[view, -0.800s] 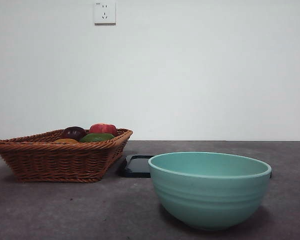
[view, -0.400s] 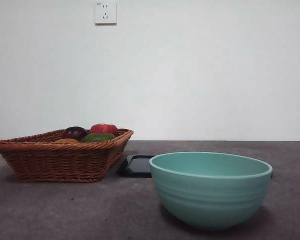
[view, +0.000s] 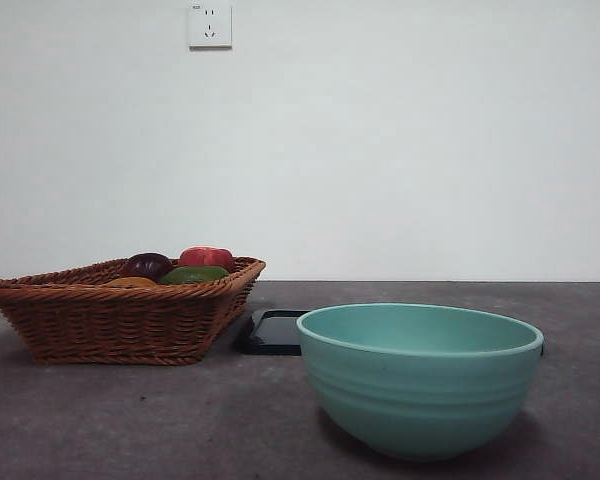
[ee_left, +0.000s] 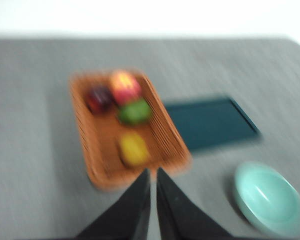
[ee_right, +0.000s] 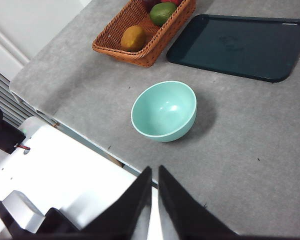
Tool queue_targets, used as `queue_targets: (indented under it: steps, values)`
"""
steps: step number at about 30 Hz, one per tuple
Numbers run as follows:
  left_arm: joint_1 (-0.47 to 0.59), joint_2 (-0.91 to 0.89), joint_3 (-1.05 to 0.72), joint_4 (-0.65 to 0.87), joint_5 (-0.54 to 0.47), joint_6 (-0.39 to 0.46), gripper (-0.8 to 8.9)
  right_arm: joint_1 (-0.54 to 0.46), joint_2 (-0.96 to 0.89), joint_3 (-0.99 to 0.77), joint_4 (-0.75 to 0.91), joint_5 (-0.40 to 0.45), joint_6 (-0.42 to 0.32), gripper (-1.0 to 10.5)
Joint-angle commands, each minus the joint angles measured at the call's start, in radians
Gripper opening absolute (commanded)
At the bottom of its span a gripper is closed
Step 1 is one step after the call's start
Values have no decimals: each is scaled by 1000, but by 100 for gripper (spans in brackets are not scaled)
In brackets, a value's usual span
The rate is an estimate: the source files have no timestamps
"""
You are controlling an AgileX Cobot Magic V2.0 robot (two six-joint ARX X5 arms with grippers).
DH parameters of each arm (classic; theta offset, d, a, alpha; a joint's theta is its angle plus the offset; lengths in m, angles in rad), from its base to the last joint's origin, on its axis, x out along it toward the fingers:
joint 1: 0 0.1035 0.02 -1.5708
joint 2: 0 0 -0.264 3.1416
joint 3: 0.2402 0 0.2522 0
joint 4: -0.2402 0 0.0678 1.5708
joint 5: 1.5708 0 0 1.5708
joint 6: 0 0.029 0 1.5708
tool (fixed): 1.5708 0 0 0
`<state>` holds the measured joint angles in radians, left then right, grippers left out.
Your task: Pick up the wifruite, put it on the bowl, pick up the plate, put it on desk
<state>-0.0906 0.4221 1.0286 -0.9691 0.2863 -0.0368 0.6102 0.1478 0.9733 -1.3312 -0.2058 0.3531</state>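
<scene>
The wifruite (ee_left: pixel 134 149), a small oval orange-brown fruit, lies in the wicker basket, and its top shows over the rim (view: pixel 130 283) in the front view; the right wrist view also has the wifruite (ee_right: pixel 133 37). The mint-teal bowl (view: pixel 420 385) (ee_right: pixel 164 111) (ee_left: pixel 270 197) stands empty on the desk (view: pixel 130 420). Behind it lies the plate (view: pixel 275 333) (ee_right: pixel 240 45) (ee_left: pixel 210 122), a dark flat rectangular tray. My left gripper (ee_left: pixel 152 172) hovers high up, short of the basket, shut and holding nothing; its view is blurred. High over the desk's edge, short of the bowl, my right gripper (ee_right: pixel 155 170) is shut and empty.
The wicker basket (view: pixel 110 325) (ee_right: pixel 115 42) also holds a dark purple fruit (view: pixel 147 265), a red one (view: pixel 207 257) and a green one (view: pixel 193 274). The desk's edge (ee_right: pixel 80 135) and white robot base (ee_right: pixel 65 170) lie below the right gripper.
</scene>
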Motion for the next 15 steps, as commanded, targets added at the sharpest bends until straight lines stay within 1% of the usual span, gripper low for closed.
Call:
queue_targets:
  steps: [1,4,5,8,10,13,15]
  values:
    - [36,-48,-216,285,-2,18,19,9,-1,10,4,3,6,16]
    - [63,-113,-415,473,-6,9,18,9,-1,10,4,3,6,16]
    - [69,-135,-476,533,-22,10,19,9,-1,10,4,3,6,16]
    - [72,-201,-629,651,-120,5,18,9,-1,10,4,3,6,16]
    - [72,-237,-715,703,-186,-11,19,9,-1,10,4,3,6,16]
    - [72,-288,-822,752,-283,-59,19,9,-1,10,4,3,6,16]
    - [72,-325,-872,760,-321,-73,19,9,-1,10,4,3,6,16]
